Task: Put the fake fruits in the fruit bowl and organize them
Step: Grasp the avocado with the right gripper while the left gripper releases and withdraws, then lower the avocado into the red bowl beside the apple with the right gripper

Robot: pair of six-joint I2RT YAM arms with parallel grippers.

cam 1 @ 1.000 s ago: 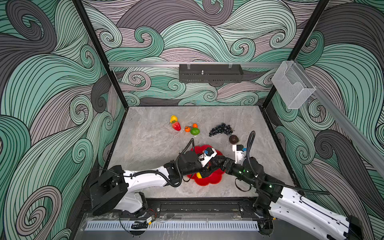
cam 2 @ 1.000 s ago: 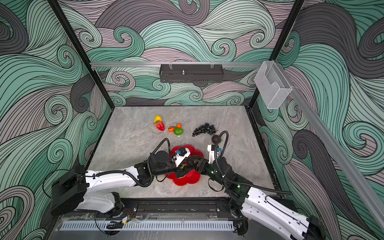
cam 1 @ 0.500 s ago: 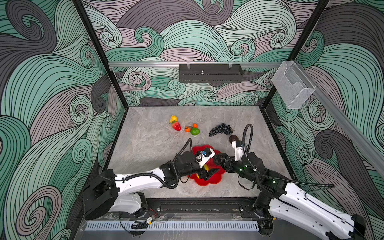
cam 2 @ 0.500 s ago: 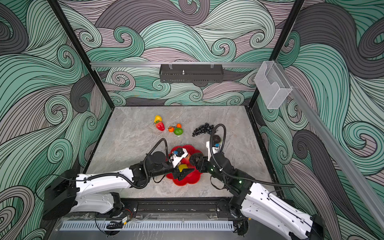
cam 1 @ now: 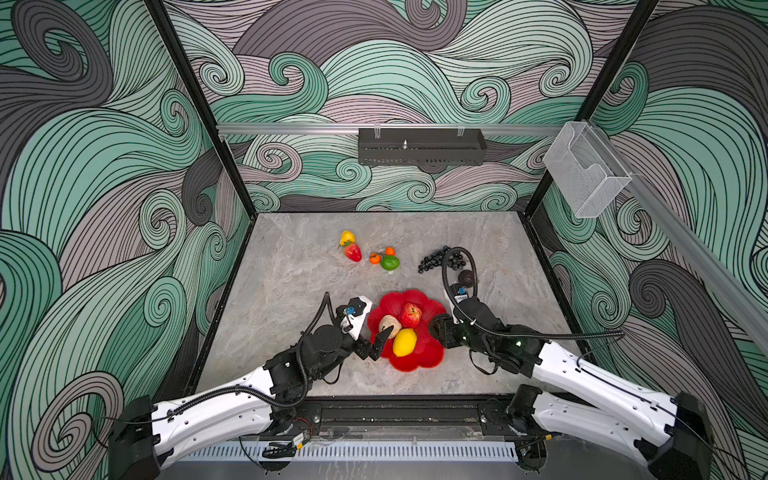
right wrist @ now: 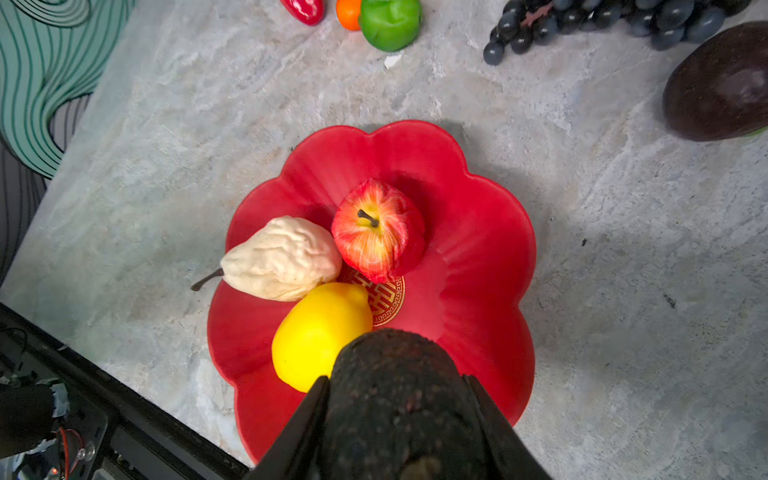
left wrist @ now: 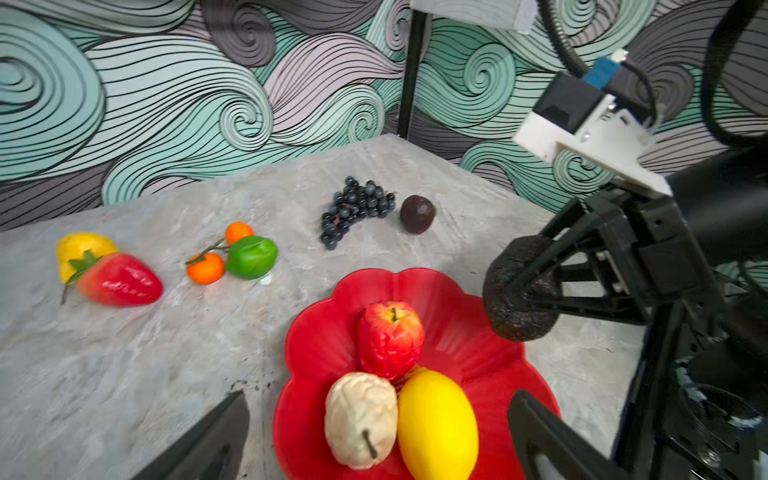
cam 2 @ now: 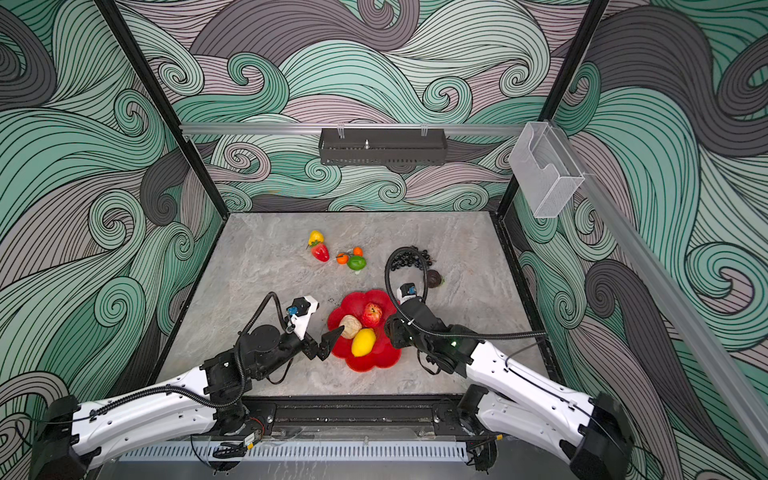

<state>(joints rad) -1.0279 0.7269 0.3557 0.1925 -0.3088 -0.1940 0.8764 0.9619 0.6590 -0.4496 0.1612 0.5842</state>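
Marbled desk [cam 1: 291, 291]: the fruit bowl [cam 1: 419, 361] sits near 6 o'clock with apple [cam 1: 410, 314], pear [cam 1: 389, 324] and lemon [cam 1: 404, 342] inside. Left hand [cam 1: 380, 345] hangs spread at its 9 o'clock; right hand [cam 1: 438, 330], at 3 o'clock, pinches a dark fruit [left wrist: 505, 307].

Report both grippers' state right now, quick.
Left gripper: open, holding nothing.
Right gripper: closed on a dark, rough-skinned avocado.

A robotics lab test cell: swirl-printed wall panels [cam 1: 104, 166] and black frame posts [cam 1: 198, 104] box in a marble-look tabletop [cam 1: 291, 291]. A left arm [cam 1: 216, 409] and right arm [cam 1: 602, 382] are mounted at its near edge, with fake fruits [cam 1: 352, 252] on the far side.
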